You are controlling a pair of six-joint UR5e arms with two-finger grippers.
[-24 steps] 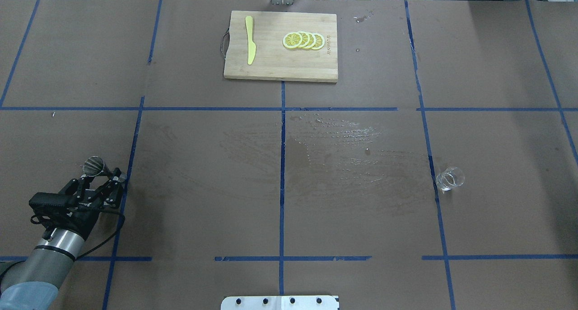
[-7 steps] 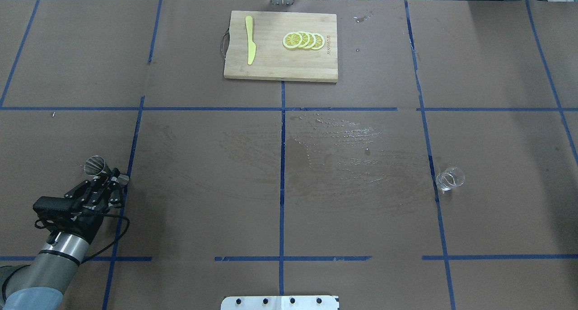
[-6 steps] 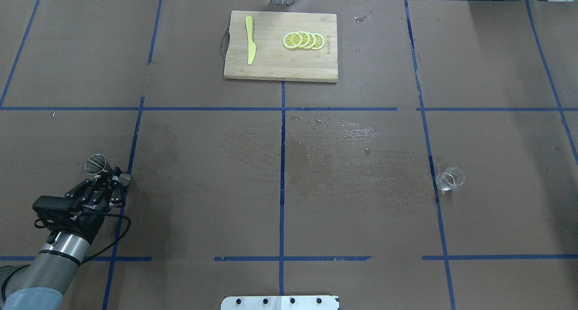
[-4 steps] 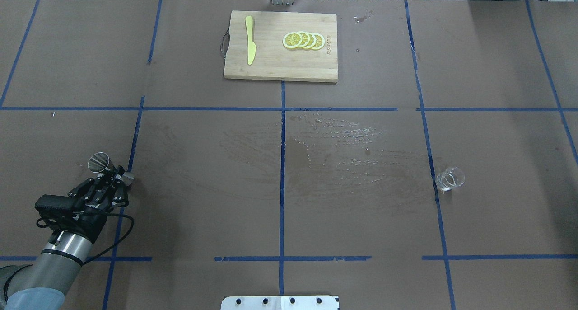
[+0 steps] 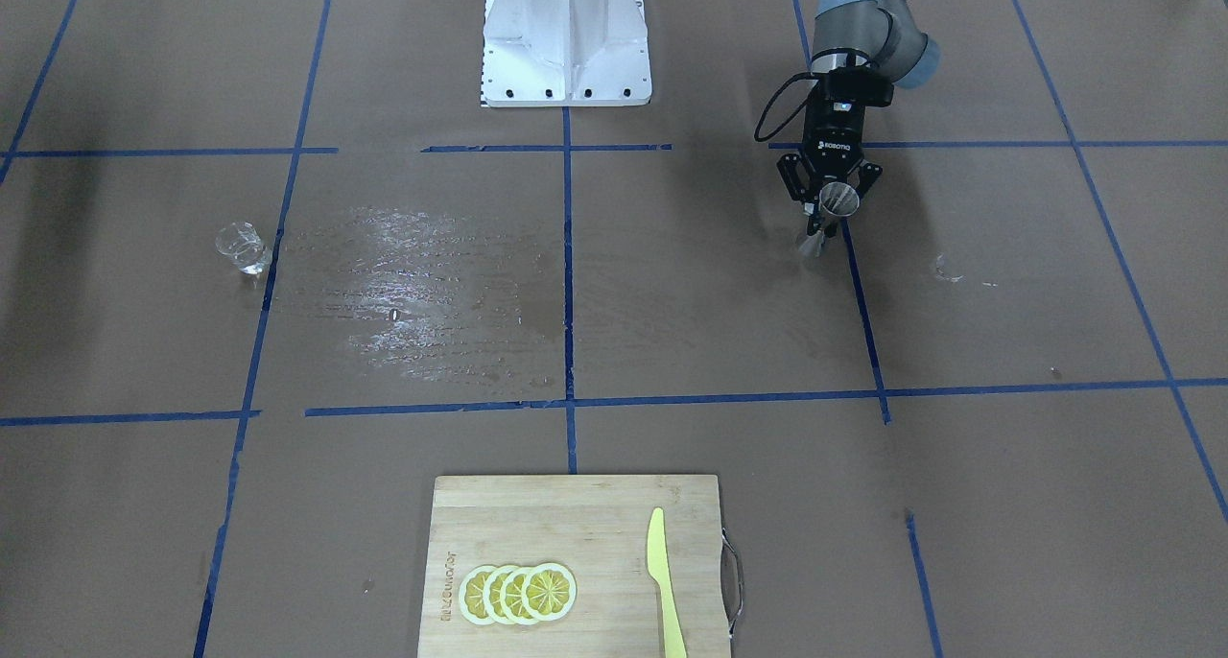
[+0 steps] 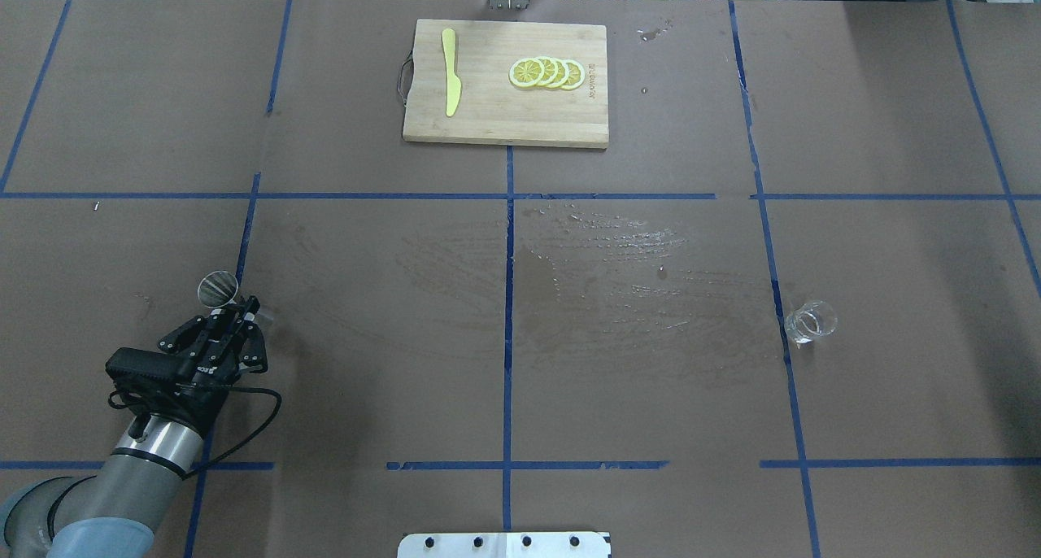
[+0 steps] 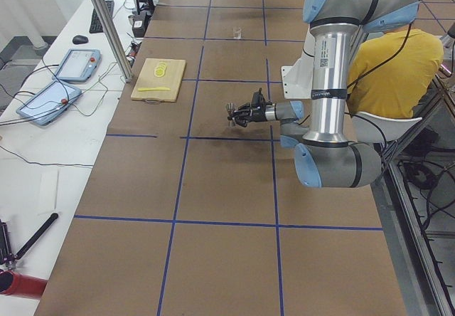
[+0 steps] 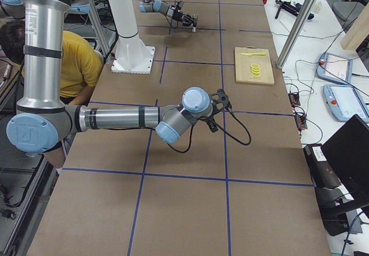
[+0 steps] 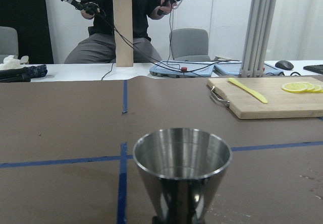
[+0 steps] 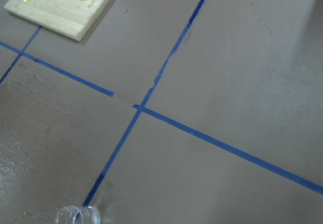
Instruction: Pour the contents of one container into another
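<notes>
While left gripper (image 6: pixel 241 307) clamps metal cup (image 6: pixel 218 289) at waist, best carry level toward glass (image 6: pixel 810 322) at three o'clock, no tilt; right gripper (image 8: pixel 222 98): cannot tell

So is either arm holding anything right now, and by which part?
The left gripper holds the metal jigger by its narrow waist. The glass cup stands alone, ungripped.

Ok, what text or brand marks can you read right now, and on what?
"ROBOTIQ": on the black body of the left gripper, which holds the jigger.
Burned-in mark on the cutting board: too small to read.
Printed strip on the left arm: blurred, unreadable.
Nothing else legible.
</notes>
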